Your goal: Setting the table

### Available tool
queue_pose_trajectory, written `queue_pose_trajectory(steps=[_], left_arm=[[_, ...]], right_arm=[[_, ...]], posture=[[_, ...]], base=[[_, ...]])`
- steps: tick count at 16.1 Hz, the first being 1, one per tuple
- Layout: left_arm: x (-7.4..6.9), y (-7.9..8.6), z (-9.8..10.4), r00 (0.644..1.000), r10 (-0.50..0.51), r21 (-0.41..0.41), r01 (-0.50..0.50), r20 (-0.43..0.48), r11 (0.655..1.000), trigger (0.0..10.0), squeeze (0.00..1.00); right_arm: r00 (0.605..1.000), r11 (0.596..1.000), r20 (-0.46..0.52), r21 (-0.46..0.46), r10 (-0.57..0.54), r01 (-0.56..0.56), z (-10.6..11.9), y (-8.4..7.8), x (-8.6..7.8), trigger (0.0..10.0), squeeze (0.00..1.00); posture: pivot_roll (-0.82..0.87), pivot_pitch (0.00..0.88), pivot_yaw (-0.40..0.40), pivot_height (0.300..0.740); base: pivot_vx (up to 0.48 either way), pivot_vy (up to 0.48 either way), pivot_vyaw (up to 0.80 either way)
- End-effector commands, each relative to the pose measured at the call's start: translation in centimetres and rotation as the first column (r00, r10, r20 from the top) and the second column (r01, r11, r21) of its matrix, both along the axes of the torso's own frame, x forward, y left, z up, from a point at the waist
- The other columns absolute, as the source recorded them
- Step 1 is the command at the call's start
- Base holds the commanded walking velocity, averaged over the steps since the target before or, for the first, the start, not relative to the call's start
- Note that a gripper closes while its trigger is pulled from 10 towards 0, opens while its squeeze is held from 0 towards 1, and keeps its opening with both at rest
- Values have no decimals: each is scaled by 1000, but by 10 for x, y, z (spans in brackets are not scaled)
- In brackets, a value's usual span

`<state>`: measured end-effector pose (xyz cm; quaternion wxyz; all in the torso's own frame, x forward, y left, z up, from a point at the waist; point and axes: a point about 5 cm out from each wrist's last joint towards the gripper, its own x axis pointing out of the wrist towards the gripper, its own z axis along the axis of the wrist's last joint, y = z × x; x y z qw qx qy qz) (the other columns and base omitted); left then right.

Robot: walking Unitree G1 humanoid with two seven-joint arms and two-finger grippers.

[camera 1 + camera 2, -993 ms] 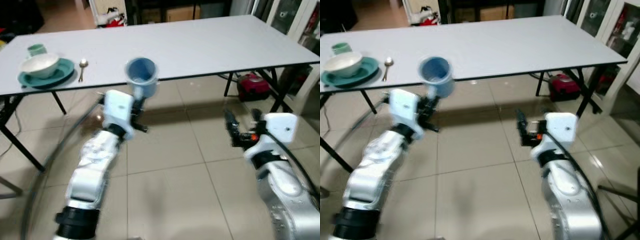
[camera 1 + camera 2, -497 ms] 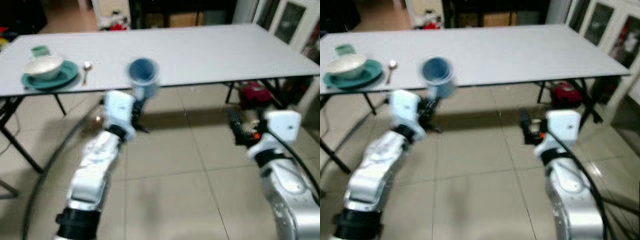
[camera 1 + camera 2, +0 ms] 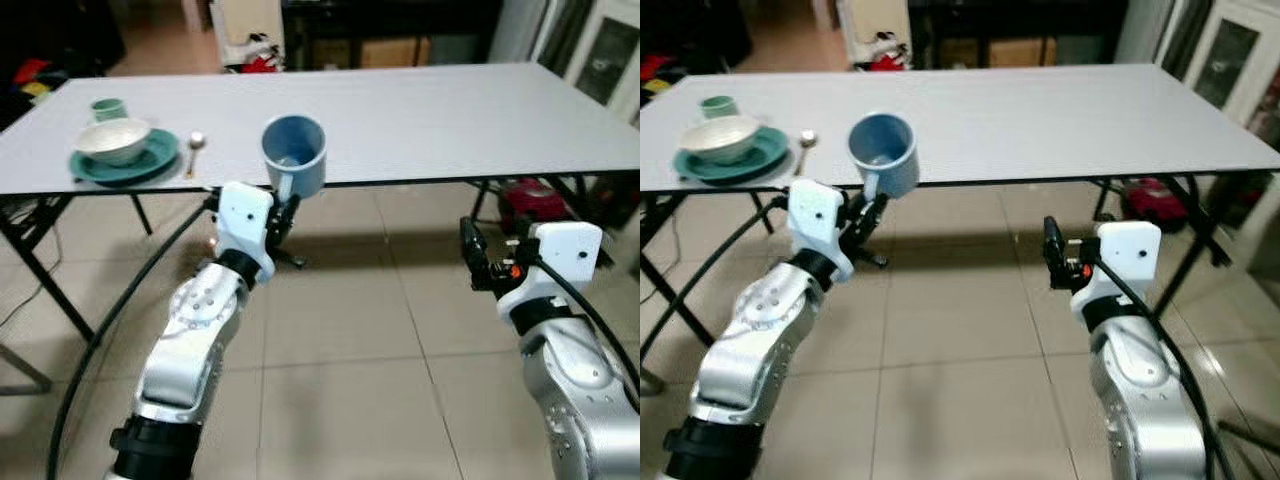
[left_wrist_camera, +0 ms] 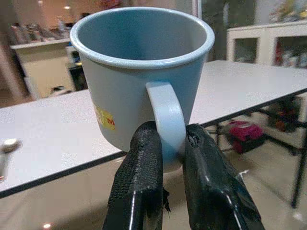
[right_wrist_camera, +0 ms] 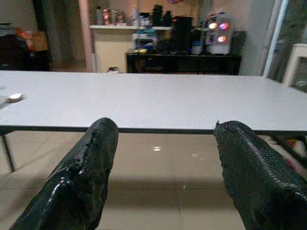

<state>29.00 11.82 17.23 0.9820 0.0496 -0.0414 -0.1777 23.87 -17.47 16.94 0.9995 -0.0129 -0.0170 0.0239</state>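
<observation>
My left gripper [image 4: 165, 153] is pinching the handle of the light blue enamel mug [image 4: 139, 72], holding it upright just before the near edge of the long white table [image 3: 420, 110] — not on it. My right gripper [image 5: 165, 177] is hanging spread wide — nothing between its fingers. A white bowl [image 3: 113, 140] is sitting on the green plate [image 3: 150, 165] at the table's left end, a metal spoon [image 3: 195, 145] just beside.

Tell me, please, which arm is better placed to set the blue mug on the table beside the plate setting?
Left: its hand already pinches the blue mug by the handle, close to the table edge near the green plate. The right hand is open and farther off.
</observation>
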Motion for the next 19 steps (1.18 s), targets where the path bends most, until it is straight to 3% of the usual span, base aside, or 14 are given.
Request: queue_pose_trajectory(steps=[1, 9, 19], left_arm=[[1, 5, 4, 1000, 18, 3, -18, 15, 1000, 10000, 0], [3, 3, 5, 1000, 12, 3, -12, 18, 1000, 10000, 0], [3, 0, 4, 1000, 2, -4, -2, 21, 1000, 10000, 0]], right_arm=[[1000, 1000, 13, -1, 13, -13, 2, 3, 2, 10000, 0], [1000, 1000, 15, -6, 11, -11, 3, 1, 4, 10000, 0], [1000, 1000, 9, 1, 6, -6, 3, -1, 4, 10000, 0]], posture=[[-22, 0, 37, 740], [-27, 0, 37, 740], [-33, 0, 32, 740]], base=[[285, 0, 0], [288, 0, 0], [288, 0, -800]])
